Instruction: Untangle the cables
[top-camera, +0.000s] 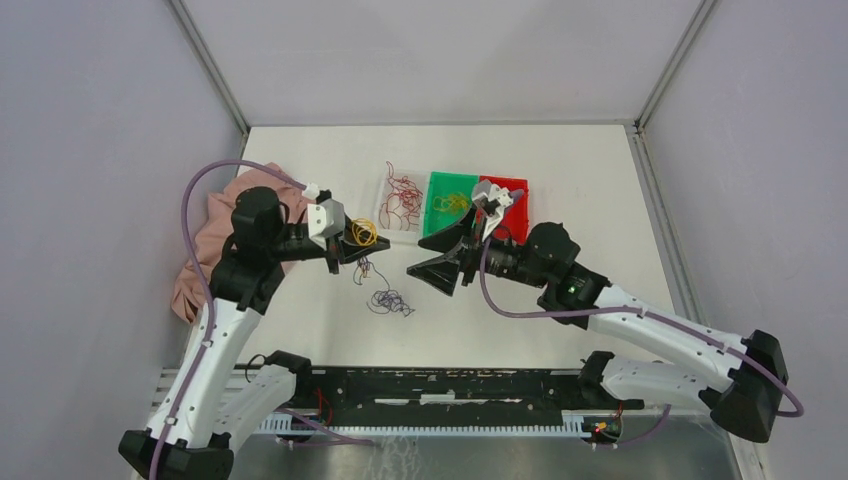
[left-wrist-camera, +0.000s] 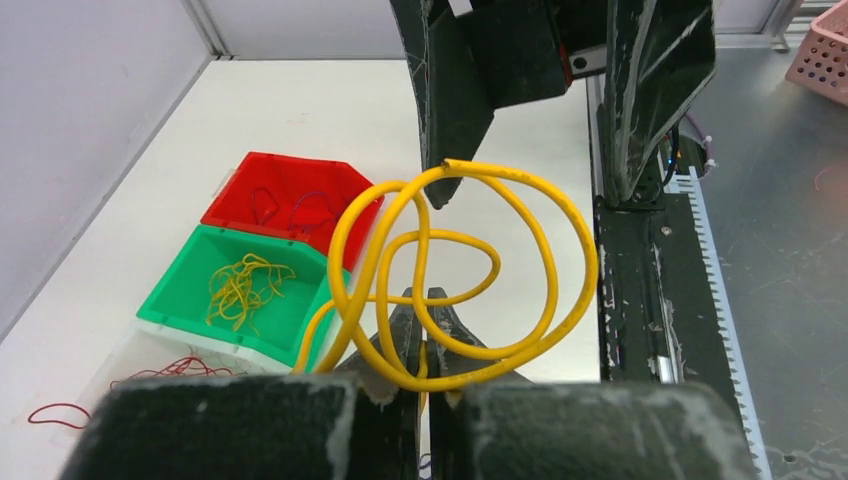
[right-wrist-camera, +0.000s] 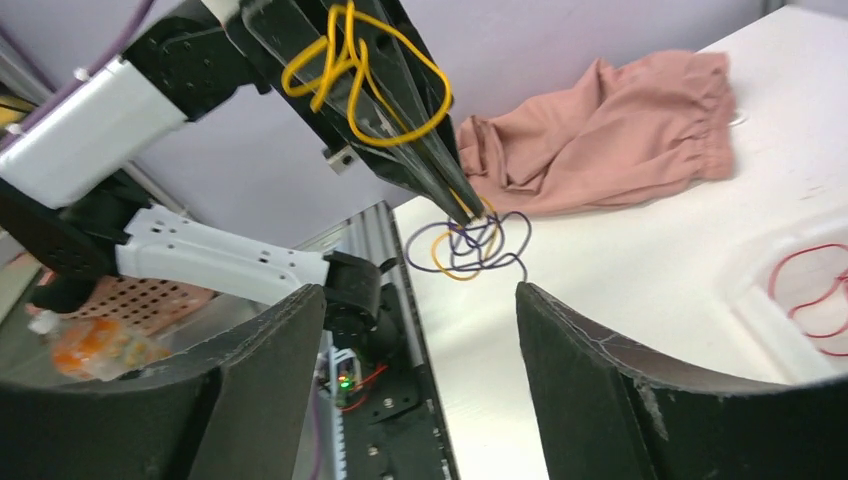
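The left fingers (left-wrist-camera: 410, 335) are pressed together on a yellow cable (left-wrist-camera: 560, 262). They pinch it low in its coil, and the loops stand up past their tips. The right fingers (top-camera: 440, 264) are spread wide and hold nothing. They point toward the left fingers across a small gap above the table (top-camera: 580, 160). In the left wrist view one cut end of the yellow cable lies at the tip of a right finger; we cannot tell whether they touch.

On the white table we see a pink cloth (top-camera: 205, 250) crumpled at the left edge, behind the left arm. At the far middle three trays sit side by side:
- a clear tray (top-camera: 384, 222) with dark red cables (top-camera: 403, 200)
- a green tray (top-camera: 438, 222) with yellow cables (top-camera: 450, 202)
- a red tray (top-camera: 518, 215) with a few thin dark strands (left-wrist-camera: 290, 205)

Nearer us, between the arms, a small clump of purple cables (top-camera: 390, 302) lies on the table. In the right wrist view a yellow strand runs through it. There the left fingertips look right beside the clump; we cannot tell whether they touch it.
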